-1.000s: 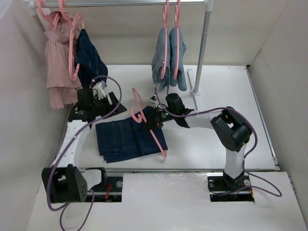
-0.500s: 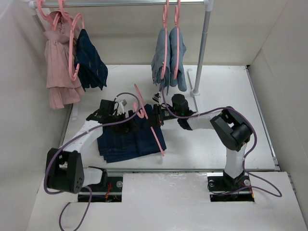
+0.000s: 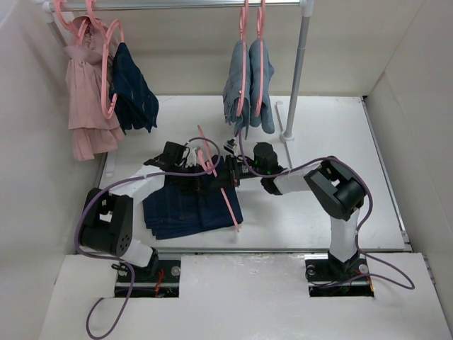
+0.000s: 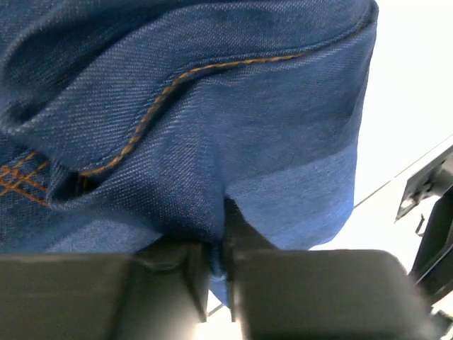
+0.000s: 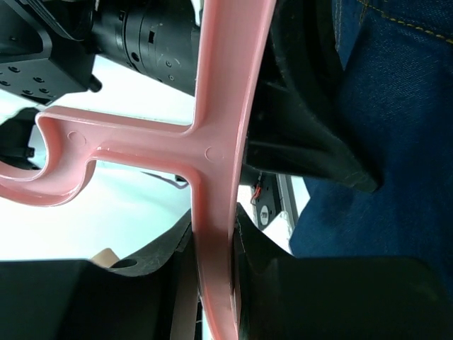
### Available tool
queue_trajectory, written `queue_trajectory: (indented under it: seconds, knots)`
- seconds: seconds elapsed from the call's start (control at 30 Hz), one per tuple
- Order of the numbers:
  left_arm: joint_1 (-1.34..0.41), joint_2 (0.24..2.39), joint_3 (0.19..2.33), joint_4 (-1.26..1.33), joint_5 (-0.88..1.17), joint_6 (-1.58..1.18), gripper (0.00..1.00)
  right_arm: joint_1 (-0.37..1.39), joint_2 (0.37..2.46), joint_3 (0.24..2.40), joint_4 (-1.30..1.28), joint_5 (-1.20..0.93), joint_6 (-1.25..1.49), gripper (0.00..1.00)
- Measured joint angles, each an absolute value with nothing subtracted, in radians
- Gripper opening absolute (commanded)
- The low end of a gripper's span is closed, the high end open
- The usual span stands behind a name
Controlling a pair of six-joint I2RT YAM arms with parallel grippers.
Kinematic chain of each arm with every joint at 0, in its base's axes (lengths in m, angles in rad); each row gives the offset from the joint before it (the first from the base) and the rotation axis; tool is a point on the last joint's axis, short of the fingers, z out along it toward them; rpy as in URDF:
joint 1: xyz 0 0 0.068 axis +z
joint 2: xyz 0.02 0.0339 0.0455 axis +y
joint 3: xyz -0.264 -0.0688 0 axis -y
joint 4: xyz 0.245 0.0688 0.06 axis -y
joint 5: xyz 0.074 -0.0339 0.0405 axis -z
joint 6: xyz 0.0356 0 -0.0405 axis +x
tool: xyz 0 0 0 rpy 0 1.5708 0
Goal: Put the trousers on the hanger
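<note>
The trousers (image 3: 185, 204), dark navy jeans with orange stitching, lie folded on the table in front of the left arm. My left gripper (image 3: 200, 177) is at their far edge, shut on a fold of the denim (image 4: 212, 212); the wrist view shows cloth pinched between the jaws (image 4: 218, 263). The pink hanger (image 3: 218, 178) stands tilted over the jeans' right side. My right gripper (image 3: 232, 172) is shut on its bar (image 5: 216, 234), with the hook (image 5: 64, 166) to the left.
A clothes rail (image 3: 184, 4) crosses the back. A pink garment (image 3: 86, 85) and a dark navy speckled garment (image 3: 134, 88) hang at its left, light blue jeans (image 3: 249, 85) on pink hangers at its middle. The rail's post (image 3: 296, 71) stands right of them.
My left arm has moved a little across and down onto the jeans' far edge, and its gripper has shut on the denim. The right gripper with the hanger has barely moved.
</note>
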State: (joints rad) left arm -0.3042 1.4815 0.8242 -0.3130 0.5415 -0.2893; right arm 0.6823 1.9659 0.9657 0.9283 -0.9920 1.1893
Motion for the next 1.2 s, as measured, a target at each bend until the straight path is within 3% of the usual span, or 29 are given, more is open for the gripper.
queue_trajectory:
  seconds: [0.27, 0.5, 0.7, 0.93, 1.2]
  knots:
    - [-0.304, 1.427, 0.865, -0.365, 0.610, -0.231, 0.00, 0.665, 1.945, 0.908, 0.953, -0.987, 1.198, 0.00]
    - [-0.237, 1.405, 1.264, -0.653, 0.845, 0.022, 0.00, 0.572, 1.792, 0.729, 0.931, -0.945, 1.191, 0.00]
    - [-0.183, 1.369, 1.401, -0.886, 0.999, 0.224, 0.00, 0.569, 1.756, 0.722, 0.912, -0.921, 1.143, 0.00]
    - [-0.179, 1.356, 1.396, -0.990, 1.009, 0.347, 0.00, 0.532, 1.792, 0.670, 1.000, -0.881, 1.205, 0.00]
    - [-0.076, 1.328, 1.270, -0.961, 0.901, 0.257, 0.00, 0.516, 1.718, 0.553, 1.016, -0.805, 1.275, 0.00]
